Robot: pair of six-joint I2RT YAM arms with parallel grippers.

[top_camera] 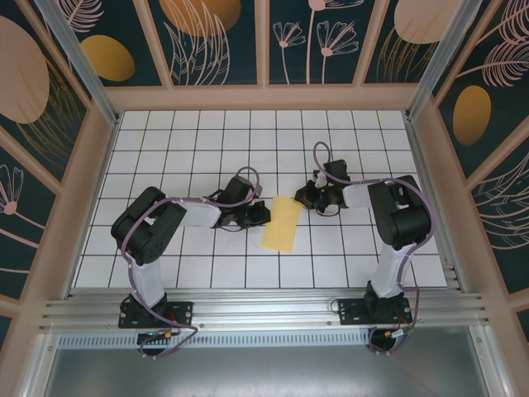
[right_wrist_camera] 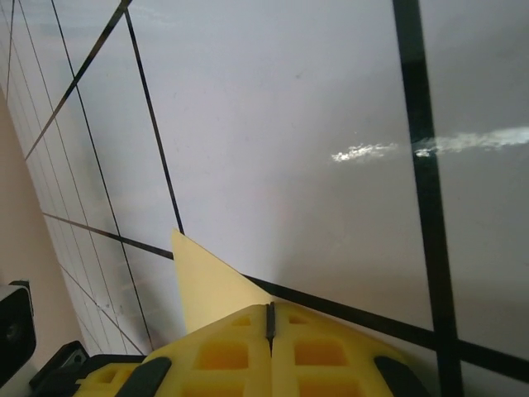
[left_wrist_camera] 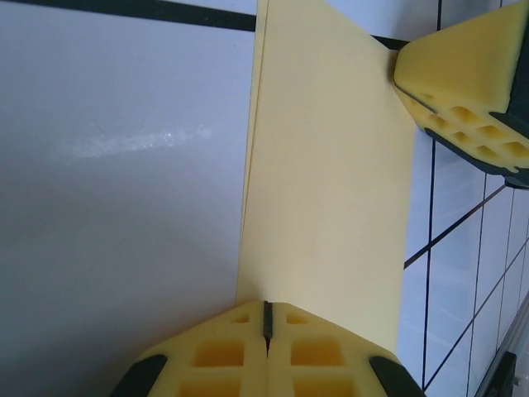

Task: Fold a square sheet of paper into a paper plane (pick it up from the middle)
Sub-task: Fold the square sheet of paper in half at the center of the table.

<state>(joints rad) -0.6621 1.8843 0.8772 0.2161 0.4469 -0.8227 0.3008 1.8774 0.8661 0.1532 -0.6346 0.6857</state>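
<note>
White gridded tabletop (top_camera: 165,256) inside flower-patterned walls carries the yellow sheet (top_camera: 281,223), folded to a narrow rectangle and lying flat between the two grippers. Left gripper (left_wrist_camera: 266,310) has its fingers pressed together, tips closed on the sheet's near edge. The right gripper (right_wrist_camera: 269,314), likewise closed, sits at the opposite corner. Both seem to pinch the paper. Any sideways drag from either tip could slide or wrinkle the thin layers and skew the crease. Both arms reach inward, elbows out, wrists bent low.
</note>
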